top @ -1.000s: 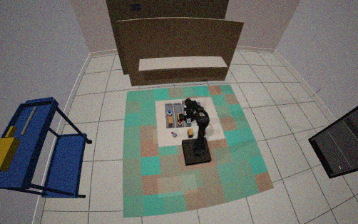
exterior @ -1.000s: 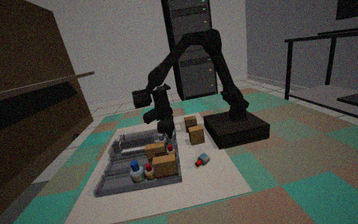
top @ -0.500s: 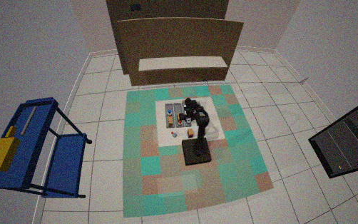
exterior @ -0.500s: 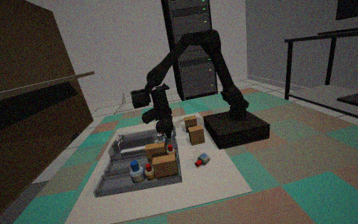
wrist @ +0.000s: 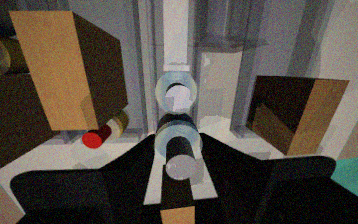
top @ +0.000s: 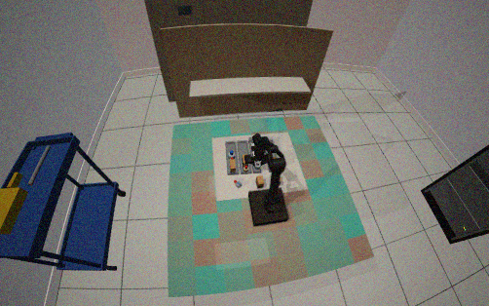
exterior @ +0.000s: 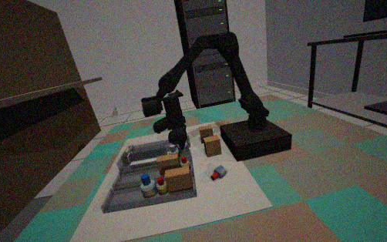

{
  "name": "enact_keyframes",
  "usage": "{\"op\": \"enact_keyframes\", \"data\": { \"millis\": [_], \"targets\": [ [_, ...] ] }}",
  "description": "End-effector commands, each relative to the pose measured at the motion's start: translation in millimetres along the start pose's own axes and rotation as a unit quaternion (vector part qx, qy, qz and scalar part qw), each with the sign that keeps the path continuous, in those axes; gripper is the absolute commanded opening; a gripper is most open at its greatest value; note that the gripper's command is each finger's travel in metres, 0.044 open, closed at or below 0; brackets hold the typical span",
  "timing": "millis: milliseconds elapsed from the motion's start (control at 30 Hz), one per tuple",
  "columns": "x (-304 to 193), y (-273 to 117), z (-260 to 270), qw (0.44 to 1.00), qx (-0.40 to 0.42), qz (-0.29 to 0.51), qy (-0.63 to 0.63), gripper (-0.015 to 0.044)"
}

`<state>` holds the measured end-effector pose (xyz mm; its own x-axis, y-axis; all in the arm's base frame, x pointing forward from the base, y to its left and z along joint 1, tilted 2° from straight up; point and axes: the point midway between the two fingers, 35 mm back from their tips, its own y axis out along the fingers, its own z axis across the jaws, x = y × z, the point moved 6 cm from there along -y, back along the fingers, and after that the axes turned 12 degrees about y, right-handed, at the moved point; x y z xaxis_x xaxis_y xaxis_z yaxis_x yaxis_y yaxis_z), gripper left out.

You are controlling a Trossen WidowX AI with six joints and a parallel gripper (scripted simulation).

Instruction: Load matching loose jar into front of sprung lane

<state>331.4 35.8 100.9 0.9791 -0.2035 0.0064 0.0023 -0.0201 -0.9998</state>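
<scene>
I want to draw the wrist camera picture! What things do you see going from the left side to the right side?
Left to right: big tan box → little jar standing up with a red cap → the pale jar held in the pincer, with its twin jar just beyond it in the lane → dark tan box → a teal patch at the edge.
</scene>
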Motion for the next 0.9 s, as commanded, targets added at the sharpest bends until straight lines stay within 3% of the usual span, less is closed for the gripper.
{"op": "enact_keyframes", "data": {
  "millis": [0, 867],
  "targets": [
    [5.0, -2.6, 1.1, 1.0, 0.002, -0.012, -0.002, 0.0],
    [7.7, -2.7, 1.6, 1.0, 0.002, -0.012, -0.002, 0.0]
  ]
}}
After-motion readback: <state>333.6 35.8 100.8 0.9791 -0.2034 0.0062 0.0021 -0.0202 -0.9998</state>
